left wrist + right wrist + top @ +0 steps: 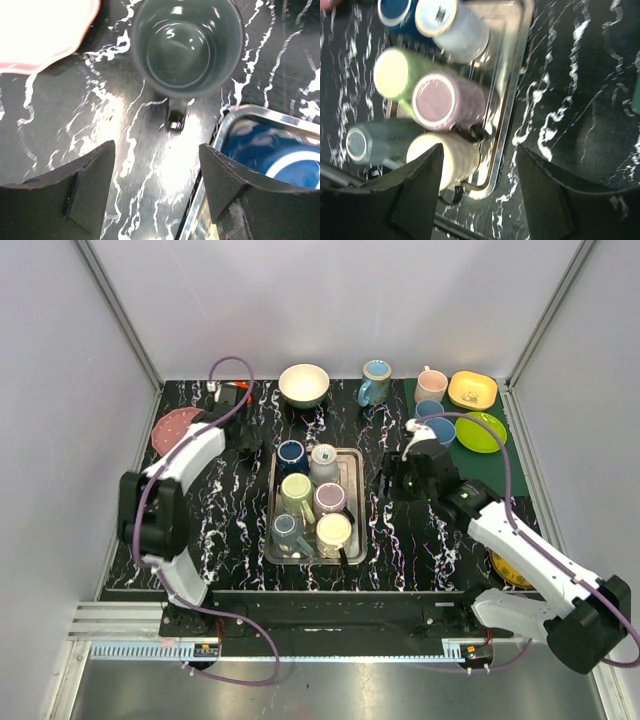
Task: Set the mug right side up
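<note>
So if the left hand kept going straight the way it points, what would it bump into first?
Probably the dark grey mug, its handle first, which points back at the open left hand. The hand looks angled down, so it might meet the marbled table just short of it; depth is unclear.

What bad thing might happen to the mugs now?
The open left gripper sits low, close to the grey mug, whose handle points toward it; a careless move might tip the mug or push it into the tray or pink plate. The open right gripper hangs over the tray's edge, so dipping might knock the cream mug.
</note>
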{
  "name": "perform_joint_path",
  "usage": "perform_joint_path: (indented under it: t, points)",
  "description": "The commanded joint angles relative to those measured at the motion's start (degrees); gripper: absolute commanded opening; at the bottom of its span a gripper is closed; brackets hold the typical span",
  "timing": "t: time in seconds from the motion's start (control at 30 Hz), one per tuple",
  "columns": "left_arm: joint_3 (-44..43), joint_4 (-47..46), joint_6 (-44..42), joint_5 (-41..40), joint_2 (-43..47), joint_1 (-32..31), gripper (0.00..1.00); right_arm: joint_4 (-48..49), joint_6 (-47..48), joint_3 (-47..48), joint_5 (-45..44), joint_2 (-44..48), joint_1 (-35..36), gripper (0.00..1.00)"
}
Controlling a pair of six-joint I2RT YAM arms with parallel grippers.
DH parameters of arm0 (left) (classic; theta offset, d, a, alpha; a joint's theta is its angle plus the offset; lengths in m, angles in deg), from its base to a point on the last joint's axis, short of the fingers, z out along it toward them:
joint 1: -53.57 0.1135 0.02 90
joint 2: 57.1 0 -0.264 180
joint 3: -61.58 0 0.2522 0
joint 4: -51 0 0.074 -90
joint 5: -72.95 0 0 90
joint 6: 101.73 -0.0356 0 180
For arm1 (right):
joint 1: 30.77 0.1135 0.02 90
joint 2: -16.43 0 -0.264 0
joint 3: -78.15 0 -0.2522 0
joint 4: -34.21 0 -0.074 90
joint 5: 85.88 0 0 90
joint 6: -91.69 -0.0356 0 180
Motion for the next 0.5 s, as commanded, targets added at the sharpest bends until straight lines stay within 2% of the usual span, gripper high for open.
perform_joint_path:
  t: [0.0,0.1,0.27,0.3,0.33,0.47]
  points:
    - [5.2,0.1,4.2,-2.1,19.0,-1.5,0.72,-0.1,8.6,0.8,2.9,-2.2,7.0,0.66]
    - [10.9,0.8,4.0,-3.2,28.9,-5.3,0.74,-5.0,11.0,1.8,6.8,-3.9,12.0,0.66]
    - [19.1,2.9,6.5,-3.7,40.0,-10.9,0.76,-9.8,8.3,1.9,3.7,-8.0,18.3,0.67]
    - [20.2,3.3,7.8,-3.7,42.6,-12.5,0.8,-10.9,6.4,1.9,3.4,-8.6,20.1,0.67]
    - [22.4,4.0,8.5,-3.8,43.8,-13.1,0.99,-11.4,5.5,2.0,1.6,-9.2,20.9,0.67]
    - [28.1,4.2,11.7,-2.9,49.5,-14.0,0.99,-11.7,0.2,2.4,-2.4,-10.9,25.8,0.67]
